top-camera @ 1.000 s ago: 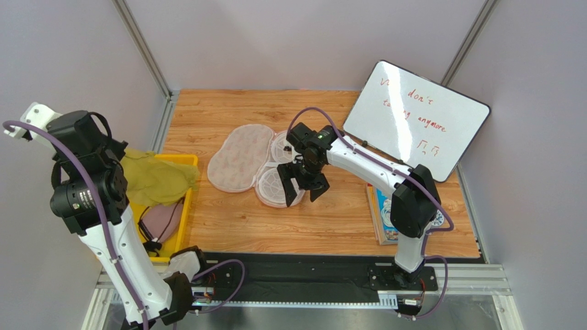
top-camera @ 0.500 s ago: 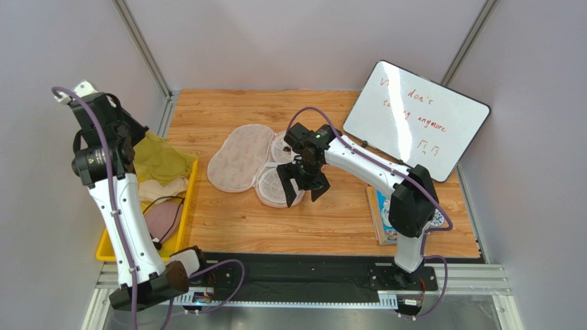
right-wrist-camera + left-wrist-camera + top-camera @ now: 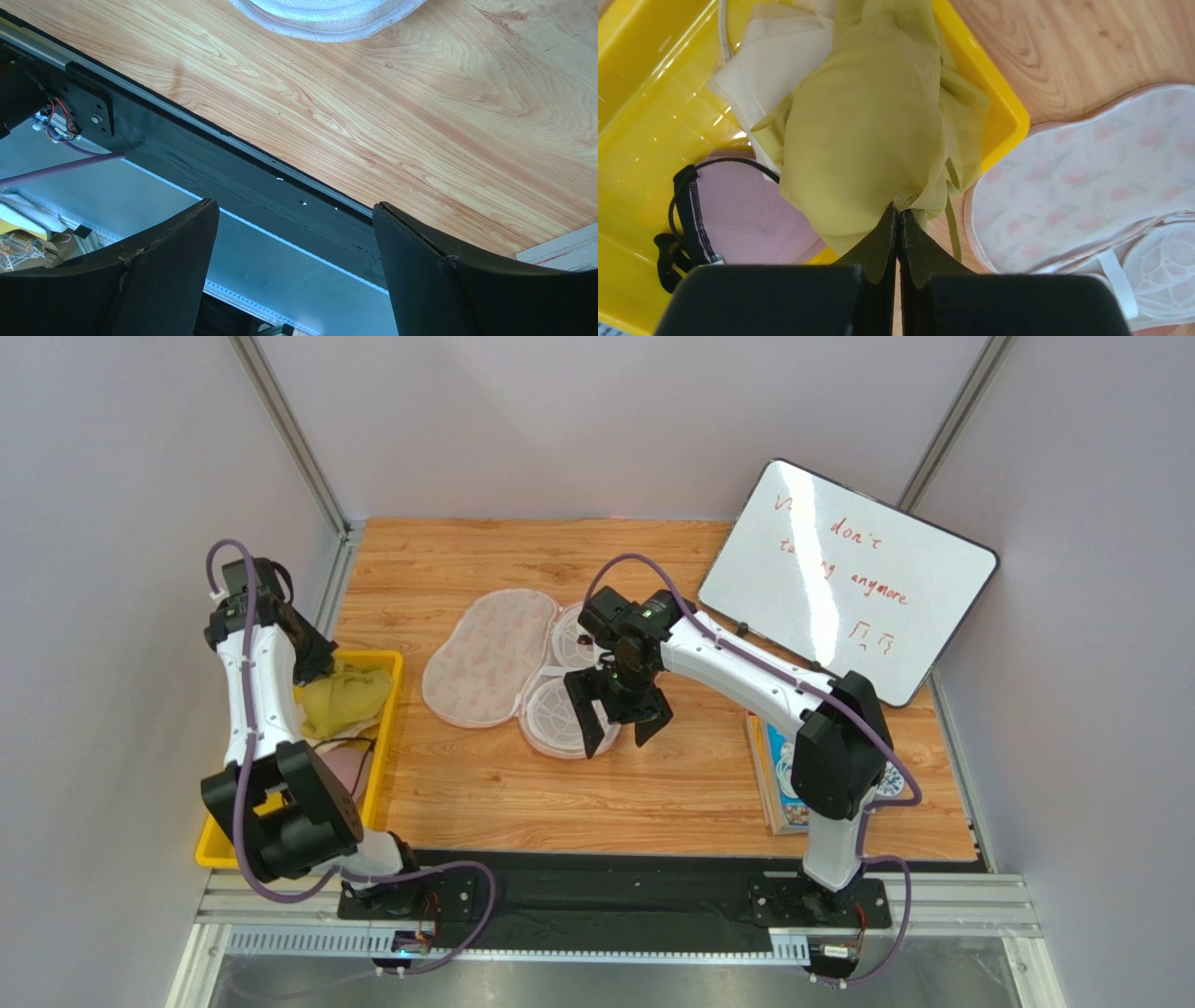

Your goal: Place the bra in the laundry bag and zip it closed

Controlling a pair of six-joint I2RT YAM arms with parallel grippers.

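The dusty-pink bra with black straps lies in the yellow bin; it also shows in the top view, partly under other garments. My left gripper is shut on a yellow-green garment and holds it over the bin's far end. The laundry bag lies open on the table, with its white mesh domes to the right. My right gripper is open and empty at the near dome's edge. The right wrist view shows its spread fingers and the dome at the top.
A pale beige garment lies in the bin under the yellow-green one. A whiteboard leans at the back right. A book lies at the table's right front. The bin's rim borders the table's left edge.
My left arm has swung away from the camera and down toward the bin's far end, carrying the yellow-green garment. The right arm has not moved.
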